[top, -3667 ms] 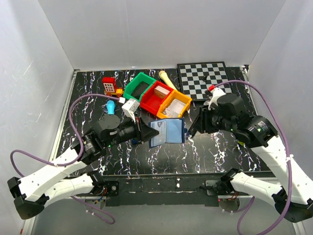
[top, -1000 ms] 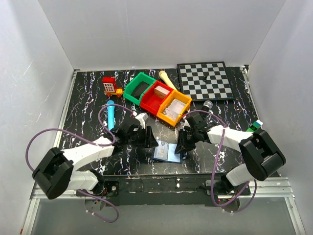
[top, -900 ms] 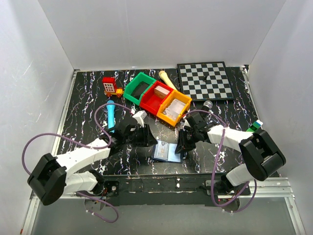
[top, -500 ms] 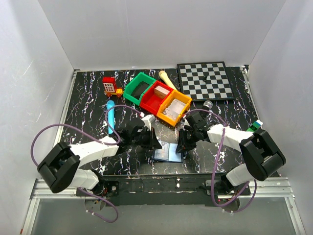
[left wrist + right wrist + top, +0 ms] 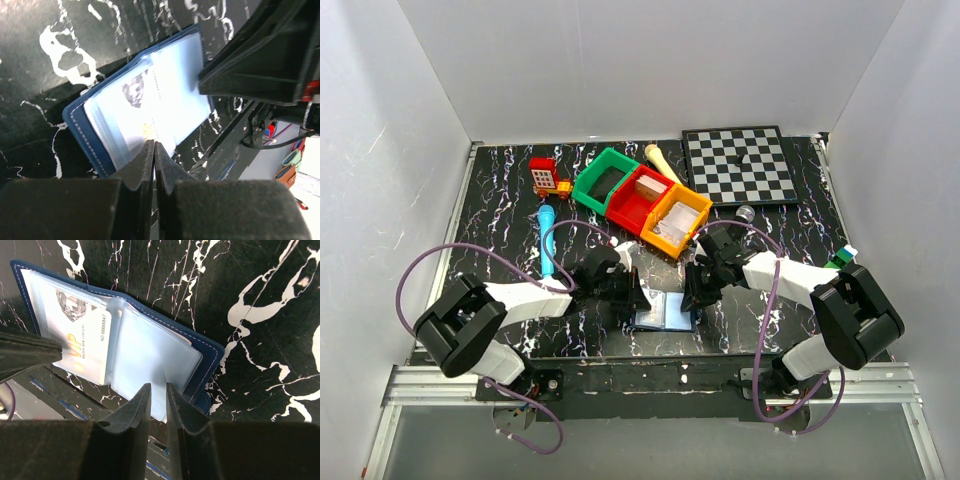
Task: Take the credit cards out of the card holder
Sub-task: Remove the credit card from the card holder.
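Table point(image 5: 500, 210): lying open, card holder point(image 5: 663, 311).
Left gripper point(image 5: 153, 150): reaching low, jaws pressing together at the card point(image 5: 150, 107).
Right gripper point(image 5: 156, 392): reaching low, jaws slightly apart at a sleeve point(image 5: 145, 355).

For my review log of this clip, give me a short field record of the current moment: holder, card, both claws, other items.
holder: dark navy bifold card holder lying open on the black marbled table, clear sleeves up
card: white VIP card still in its sleeve
left claw: left claw shut on the card's edge
right claw: right claw slightly open at the holder's clear sleeve
background: green, red and orange plastic bins; checkerboard
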Controlling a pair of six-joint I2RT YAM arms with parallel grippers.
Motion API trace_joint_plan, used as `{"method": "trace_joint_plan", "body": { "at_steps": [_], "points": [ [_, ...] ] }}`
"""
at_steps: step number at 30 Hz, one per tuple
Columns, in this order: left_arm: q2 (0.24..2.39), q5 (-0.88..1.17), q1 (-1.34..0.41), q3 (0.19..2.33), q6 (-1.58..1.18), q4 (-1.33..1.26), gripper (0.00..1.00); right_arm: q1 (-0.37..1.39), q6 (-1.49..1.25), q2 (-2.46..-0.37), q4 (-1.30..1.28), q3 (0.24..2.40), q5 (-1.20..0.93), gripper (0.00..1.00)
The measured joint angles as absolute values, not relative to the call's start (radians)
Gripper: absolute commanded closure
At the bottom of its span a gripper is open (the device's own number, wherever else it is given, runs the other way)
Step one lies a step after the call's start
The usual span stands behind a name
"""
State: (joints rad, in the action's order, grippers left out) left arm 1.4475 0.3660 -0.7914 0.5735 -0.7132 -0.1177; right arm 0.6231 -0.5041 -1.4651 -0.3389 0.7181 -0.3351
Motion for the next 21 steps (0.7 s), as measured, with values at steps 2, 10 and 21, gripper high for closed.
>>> {"method": "trace_joint_plan", "body": {
  "at_steps": [2, 10, 21],
  "points": [
    [1.463, 0.365, -0.791, 0.562, -0.715, -0.121, 1.0, 0.623, -0.501, -1.465, -0.341, 0.718, -0.336, 0.74],
    [1.512, 0.361, -0.791, 0.55, -0.723, -0.15, 1.0, 0.624, -0.497, -1.465, -0.342, 0.718, -0.335, 0.74],
    [1.491, 0.346, -0.791, 0.545, -0.73, -0.144, 1.0, 0.624, -0.498, -1.419, -0.369, 0.728, -0.323, 0.63]
  ]
}}
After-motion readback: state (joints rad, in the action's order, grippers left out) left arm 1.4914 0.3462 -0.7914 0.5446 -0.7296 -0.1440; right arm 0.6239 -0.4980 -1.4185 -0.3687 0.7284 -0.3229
